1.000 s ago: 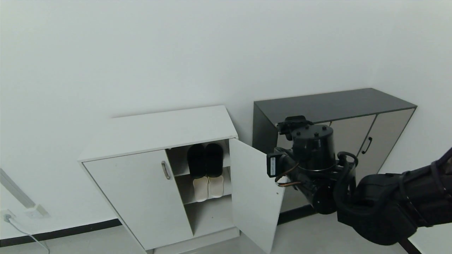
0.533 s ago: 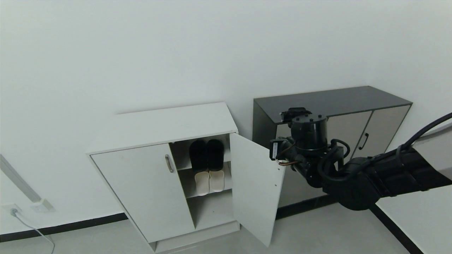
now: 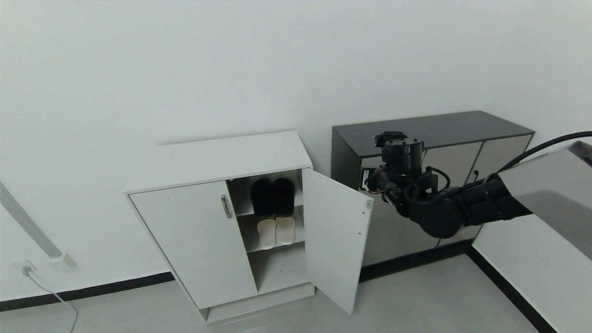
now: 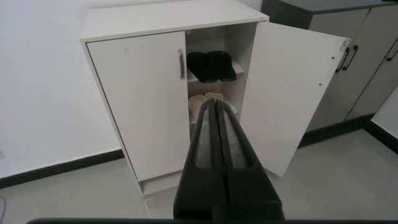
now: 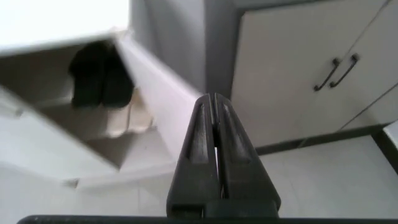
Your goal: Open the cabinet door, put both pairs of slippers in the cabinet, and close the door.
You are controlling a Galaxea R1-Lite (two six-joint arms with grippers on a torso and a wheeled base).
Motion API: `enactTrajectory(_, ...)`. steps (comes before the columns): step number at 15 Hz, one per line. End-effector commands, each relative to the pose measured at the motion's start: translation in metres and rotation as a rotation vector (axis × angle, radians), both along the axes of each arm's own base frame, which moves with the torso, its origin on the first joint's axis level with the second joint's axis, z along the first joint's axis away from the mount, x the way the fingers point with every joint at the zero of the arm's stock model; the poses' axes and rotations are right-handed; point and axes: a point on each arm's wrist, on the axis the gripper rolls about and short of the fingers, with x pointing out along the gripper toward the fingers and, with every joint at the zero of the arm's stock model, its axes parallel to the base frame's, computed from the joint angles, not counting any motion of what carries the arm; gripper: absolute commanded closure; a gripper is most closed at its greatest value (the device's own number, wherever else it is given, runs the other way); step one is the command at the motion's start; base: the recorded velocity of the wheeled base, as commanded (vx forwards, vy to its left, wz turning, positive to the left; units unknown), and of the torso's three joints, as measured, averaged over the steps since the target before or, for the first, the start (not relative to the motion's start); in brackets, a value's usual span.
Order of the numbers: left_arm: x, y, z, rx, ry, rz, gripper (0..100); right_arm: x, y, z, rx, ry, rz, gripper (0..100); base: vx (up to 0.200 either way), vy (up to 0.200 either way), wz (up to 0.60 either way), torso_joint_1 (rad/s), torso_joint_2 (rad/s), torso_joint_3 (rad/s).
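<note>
1. As its own wrist view shows it, left tool (image 4: 216, 106): both fingers closed flat against each other. It is held in the air, pointing at the front of the cabinet (image 4: 168, 15) and well apart from it.
2. Right tool (image 5: 215, 99): fingers together likewise, with a thin seam between them. It points toward the gap between the open door and the dark cabinet, above the floor (image 5: 323, 180).
3. Right arm (image 3: 444, 208): stretched in from the right, with its wrist just beside the upper free corner of the door. Whether it touches the door cannot be told.
4. Door (image 3: 335, 236): white, the right-hand leaf of the cabinet. It is swung wide open, with two small screw points near its free edge.
5. Black slippers (image 3: 273, 196): a pair, side by side on the top shelf inside the open half.
6. White slippers (image 3: 276, 231): a pair, side by side on the middle shelf, directly below the black pair.
7. Left door (image 3: 194, 245): shut, with a metal handle (image 3: 226, 206) at the edge nearest the opening.
8. Dark cabinet (image 3: 430, 129): against the wall just beside the white one, on its right. Its doors are shut and carry dark handles (image 5: 339, 71).
9. Socket (image 3: 24, 267): low on the wall at far left, with a cable (image 3: 51, 296) running down from it.
</note>
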Motion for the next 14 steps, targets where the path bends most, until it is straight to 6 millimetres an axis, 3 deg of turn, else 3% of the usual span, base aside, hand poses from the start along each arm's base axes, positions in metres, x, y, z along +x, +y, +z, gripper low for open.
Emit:
enactTrajectory(1, 0.0, 0.0, 0.0, 0.0, 0.001, 0.0, 100, 0.022, -0.001, -0.014, 0.0, 0.007, -0.01, 100, 0.0, 0.0, 0.0, 0.0, 0.0, 0.0)
enactTrajectory(6, 0.0, 0.0, 0.0, -0.002, 0.001, 0.0, 100, 0.053, -0.014, -0.023, -0.003, 0.027, -0.044, 100, 0.0, 0.0, 0.0, 0.0, 0.0, 0.0)
enactTrajectory(14, 0.0, 0.0, 0.0, -0.003, 0.0, 0.001, 100, 0.081, -0.027, -0.045, 0.01, 0.068, -0.061, 100, 0.0, 0.0, 0.0, 0.0, 0.0, 0.0)
